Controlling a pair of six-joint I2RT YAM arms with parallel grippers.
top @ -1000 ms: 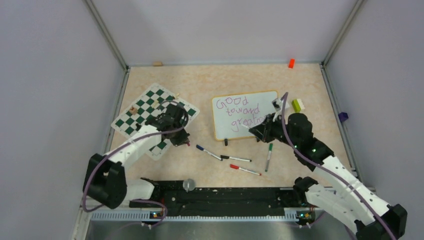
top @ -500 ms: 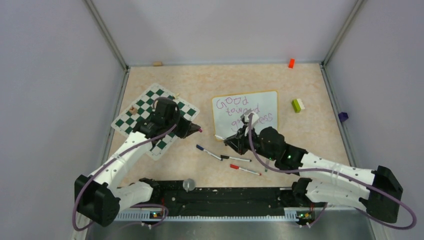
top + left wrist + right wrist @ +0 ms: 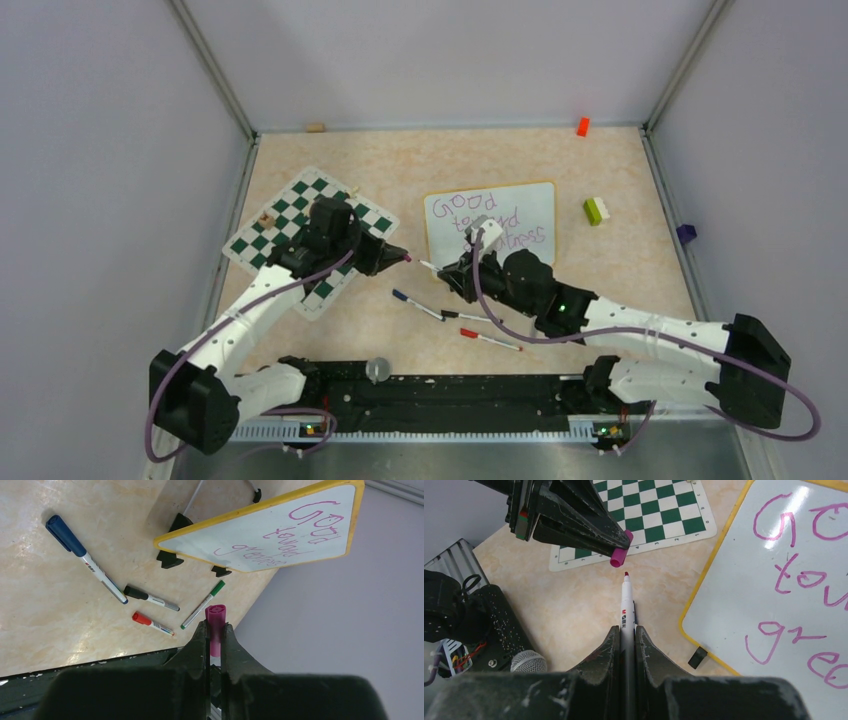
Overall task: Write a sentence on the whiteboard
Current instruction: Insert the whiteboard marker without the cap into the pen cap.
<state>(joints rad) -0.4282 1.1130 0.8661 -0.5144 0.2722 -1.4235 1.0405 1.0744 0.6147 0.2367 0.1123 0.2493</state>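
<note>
Top external view puts the whiteboard [image 3: 538, 197] on the table [image 3: 610, 280] at about 1 o'clock from my right gripper [image 3: 449, 274]. The sentence [image 3: 455, 204] runs in purple over three lines, and my right arm covers part of the lower two. What I can read looks complete, so I judge the writing done and capping to be the step in hand.

My right gripper is pinched on the barrel of the marker [image 3: 626, 597], its tip bare. My left gripper [image 3: 215, 625] is pressed onto the purple cap [image 3: 215, 616]. From the right wrist, the cap's open mouth sits at 12 o'clock from the tip, just beyond it and not touching, a shade to the 11 side. The chessboard mat [image 3: 290, 215] lies behind it.

I expect the board to be light and stiff, with a slick face that would slide if nudged, and ink that may smear under a finger. If I had to move it, I would take the yellow frame at a bare corner, around 2 o'clock on the board, clear of the words and of the two black clips [image 3: 169, 559] on its near edge. Loose pens [image 3: 470, 317] lie at 6 o'clock from the tip.
</note>
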